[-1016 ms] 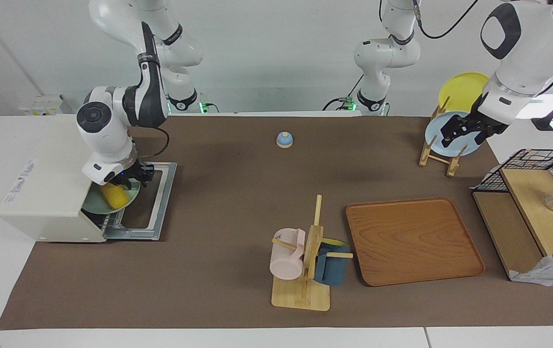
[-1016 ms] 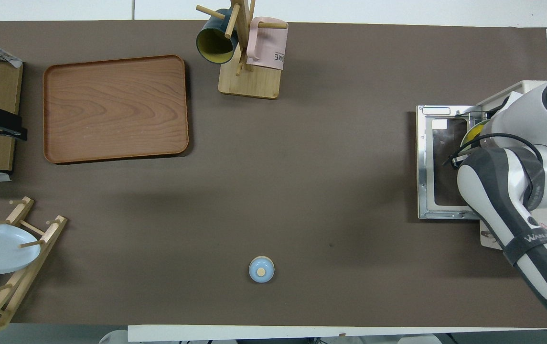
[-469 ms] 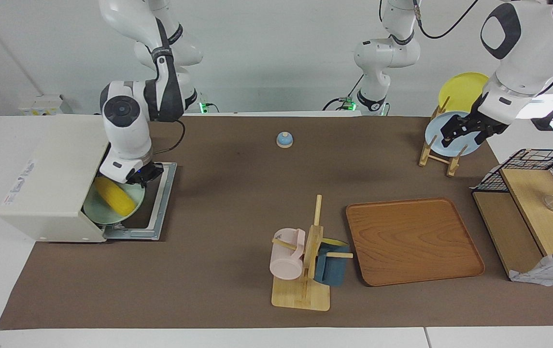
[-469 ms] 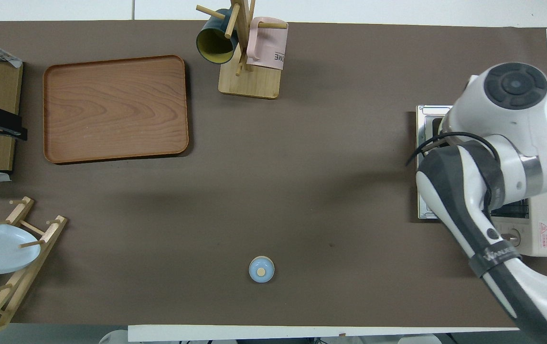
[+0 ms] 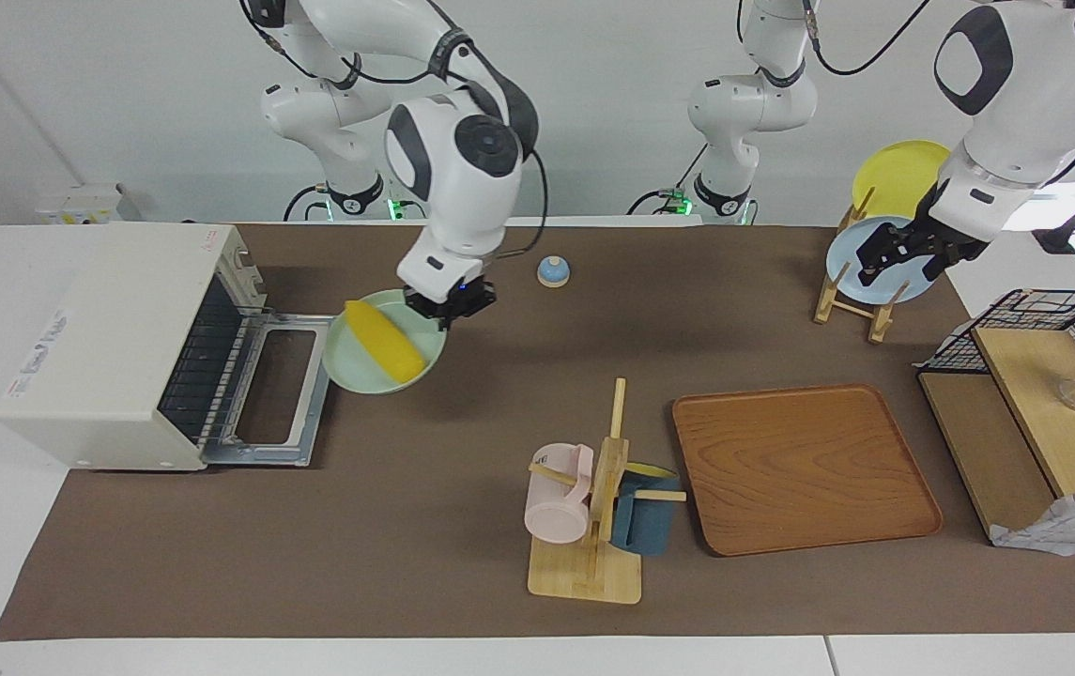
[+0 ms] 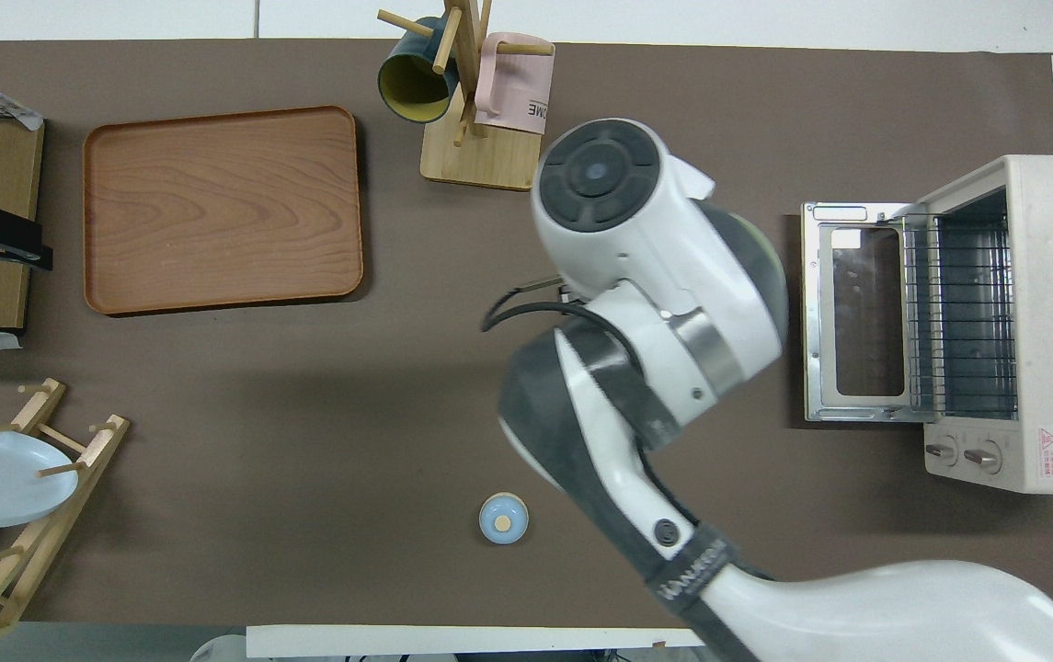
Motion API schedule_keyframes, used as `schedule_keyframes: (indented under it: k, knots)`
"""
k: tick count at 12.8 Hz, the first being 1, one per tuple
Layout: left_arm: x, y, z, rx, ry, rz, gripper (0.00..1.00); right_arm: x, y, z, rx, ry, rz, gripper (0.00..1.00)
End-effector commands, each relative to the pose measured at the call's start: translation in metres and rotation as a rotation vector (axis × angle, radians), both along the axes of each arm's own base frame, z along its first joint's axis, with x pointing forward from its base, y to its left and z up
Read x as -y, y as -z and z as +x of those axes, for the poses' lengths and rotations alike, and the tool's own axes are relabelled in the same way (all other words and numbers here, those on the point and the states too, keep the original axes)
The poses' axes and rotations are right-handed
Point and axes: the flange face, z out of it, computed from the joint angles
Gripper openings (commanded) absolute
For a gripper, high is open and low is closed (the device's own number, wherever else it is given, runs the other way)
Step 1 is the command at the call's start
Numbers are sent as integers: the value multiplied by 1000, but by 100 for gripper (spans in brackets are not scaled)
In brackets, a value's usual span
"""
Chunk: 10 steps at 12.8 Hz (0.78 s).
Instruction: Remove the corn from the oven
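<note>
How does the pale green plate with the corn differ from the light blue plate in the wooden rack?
The pale green plate lies nearly flat, held at its rim by the right gripper over the brown mat; the light blue plate stands on edge in the wooden rack. The green plate carries the yellow corn cob; the blue plate carries nothing. The left gripper hangs in front of the blue plate. Both are round and plain.

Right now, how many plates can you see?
3. A green plate with the corn hangs from the right claw beside the oven. A yellow plate and a blue plate stand in the rack.
</note>
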Motion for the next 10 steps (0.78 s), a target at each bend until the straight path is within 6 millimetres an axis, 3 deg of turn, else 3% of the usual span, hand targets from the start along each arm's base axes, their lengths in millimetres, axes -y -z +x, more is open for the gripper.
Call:
schedule_keyframes:
  k: [1, 2, 6, 7, 8, 10]
  knots:
    - [3, -4, -4, -3, 15, 4, 100, -82, 44, 6, 29, 127, 51, 0]
    - [8, -4, -4, -6, 24, 4, 100, -112, 64, -5, 50, 149, 70, 0]
    - [2, -2, -7, -26, 11, 5, 100, -133, 92, -4, 101, 223, 143, 3]
    - [1, -1, -10, -47, 8, 6, 100, -137, 101, -8, 108, 250, 172, 10]
    - [-1, -1, -12, -50, 3, 8, 100, -140, 104, -9, 100, 287, 213, 28]
    - [1, 5, -14, -48, -10, 14, 100, -134, 95, 2, 110, 316, 237, 45]
